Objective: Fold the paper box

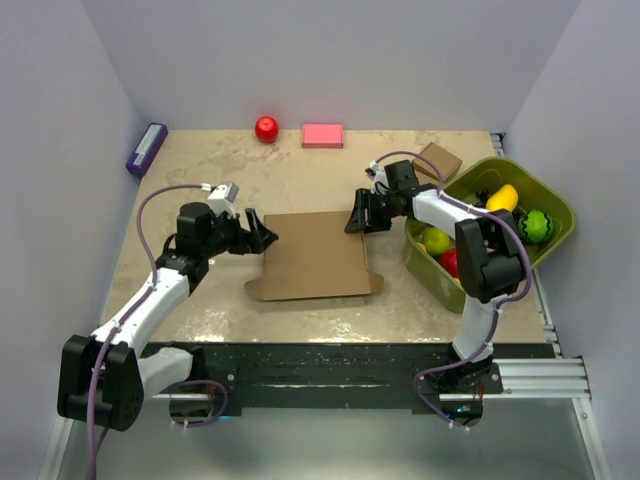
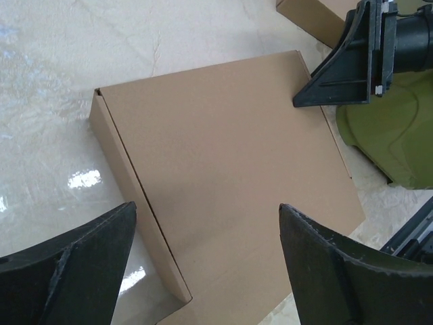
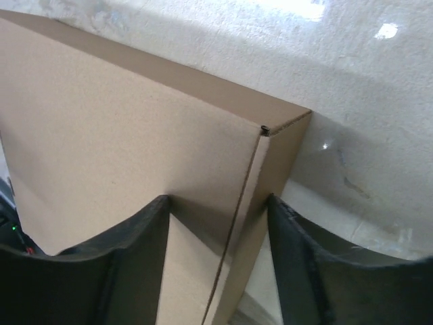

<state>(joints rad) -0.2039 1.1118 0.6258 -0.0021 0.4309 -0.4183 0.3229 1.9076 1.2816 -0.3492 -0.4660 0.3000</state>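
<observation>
The paper box point(image 1: 315, 255) lies as a flat brown rectangle in the middle of the table, with a tab sticking out at its near right. It fills the left wrist view point(image 2: 223, 183) and the right wrist view point(image 3: 122, 135). My left gripper point(image 1: 268, 235) is open and empty, just off the box's left edge, its jaws wide over the box point(image 2: 208, 208). My right gripper point(image 1: 355, 222) is at the box's far right corner. It is open point(image 3: 218, 200), with one finger on the lid and the other against the side wall.
A green bin point(image 1: 425, 268) with fruit stands at the right, close to the right arm; it also shows in the left wrist view point(image 2: 392, 135). A small brown box point(image 1: 437, 160) lies behind it. A red apple point(image 1: 266, 128), a pink block point(image 1: 322, 135) and a purple item point(image 1: 146, 148) line the back.
</observation>
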